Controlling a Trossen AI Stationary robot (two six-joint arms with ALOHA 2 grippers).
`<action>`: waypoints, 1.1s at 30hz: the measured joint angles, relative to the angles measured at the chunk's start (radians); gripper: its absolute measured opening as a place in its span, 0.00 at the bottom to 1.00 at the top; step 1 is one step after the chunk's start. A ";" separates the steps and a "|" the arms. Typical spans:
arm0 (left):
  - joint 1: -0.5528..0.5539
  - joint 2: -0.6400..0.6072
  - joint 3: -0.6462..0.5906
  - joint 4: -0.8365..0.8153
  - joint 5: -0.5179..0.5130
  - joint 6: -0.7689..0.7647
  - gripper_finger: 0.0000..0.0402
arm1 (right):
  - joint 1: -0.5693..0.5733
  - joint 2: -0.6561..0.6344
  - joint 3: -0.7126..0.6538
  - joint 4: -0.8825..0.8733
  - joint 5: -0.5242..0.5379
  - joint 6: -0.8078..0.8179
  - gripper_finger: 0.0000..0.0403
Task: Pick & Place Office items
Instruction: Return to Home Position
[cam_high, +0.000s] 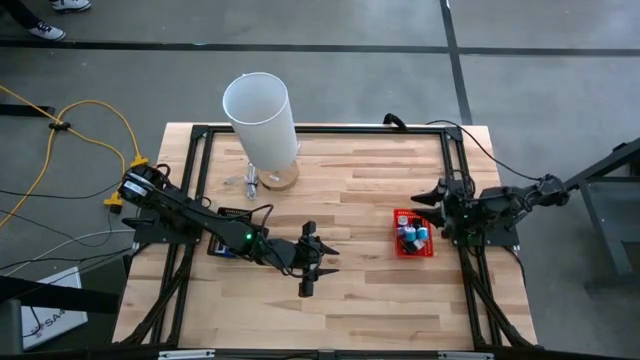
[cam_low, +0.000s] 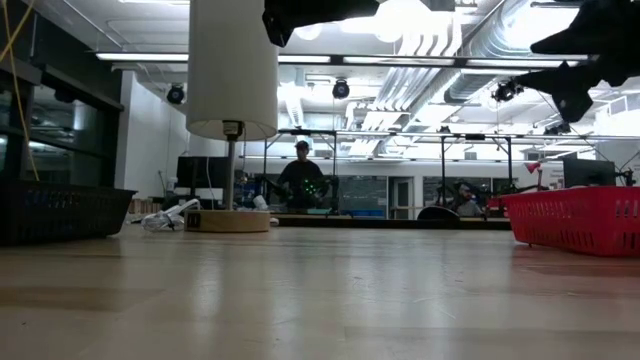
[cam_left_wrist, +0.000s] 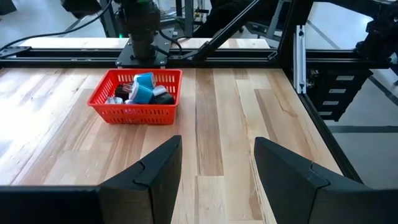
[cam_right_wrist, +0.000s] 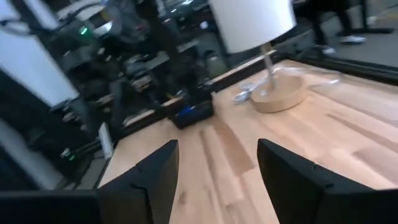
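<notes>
Two grippers are seen, both with nothing held. The left gripper (cam_left_wrist: 217, 149) is held above the middle of the table (cam_high: 360, 310) with its fingers (cam_left_wrist: 152, 174) partly open. The right gripper (cam_right_wrist: 217, 155) is drawn back at the table's right edge, and its fingers (cam_right_wrist: 155, 171) are likewise parted.

One red mesh basket (cam_left_wrist: 134, 114) is counted. It lies straight ahead of the left gripper and well apart from it, and just beside the right gripper, a little below its fingertips in the high view. Its long axis runs across the line along which the left gripper points, so a long side is turned toward that gripper.

The office items (cam_left_wrist: 143, 88) are all heaped inside this basket. At least two teal-blue pieces, one black piece and some white can be made out, but an exact count cannot be given because they overlap. For the same reason, the way each piece points and its long axis cannot be told. No brand, label or writing can be read on them.

One tall white cylinder (cam_high: 260, 112) on a round wooden base (cam_high: 280, 180) stands well ahead of the right gripper, toward the far edge. One black mesh basket (cam_low: 60, 212) sits behind the left gripper, beside its arm. One person (cam_low: 303, 178) is seen in the room beyond.
</notes>
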 joint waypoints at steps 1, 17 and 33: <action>0.000 0.000 0.000 0.000 0.000 0.000 0.48 | 0.000 0.000 -0.011 0.018 -0.017 -0.013 0.51; 0.000 0.000 0.000 0.000 0.000 -0.004 0.48 | 0.000 -0.002 -0.170 0.266 -0.156 -0.055 0.51; 0.000 0.000 0.000 -0.003 0.000 -0.019 0.48 | 0.000 -0.001 -0.195 0.307 -0.367 -0.058 0.51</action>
